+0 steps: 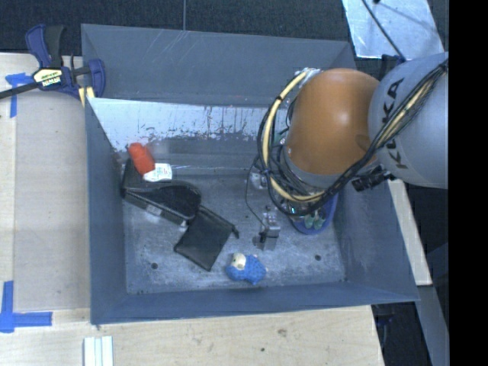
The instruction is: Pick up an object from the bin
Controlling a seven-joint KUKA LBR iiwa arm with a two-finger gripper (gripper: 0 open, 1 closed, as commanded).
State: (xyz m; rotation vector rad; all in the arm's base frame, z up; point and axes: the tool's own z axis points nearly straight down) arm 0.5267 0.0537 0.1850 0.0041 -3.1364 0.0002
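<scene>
The gripper point(267, 239) is hanging over the floor of the bin point(229, 300), just to the right of a flat black square point(203, 240). It is not touching the square. I cannot tell if the gripper is open or closed. A small blue lump point(250, 271) with a pale bit on it is lying just off the square's lower right corner, near the gripper but apart from it. A long black thing point(162, 199) is lying against the square's upper left side. Farther up and left of the square, an orange tube point(141, 157) and a white scrap point(158, 174) are sitting together.
</scene>
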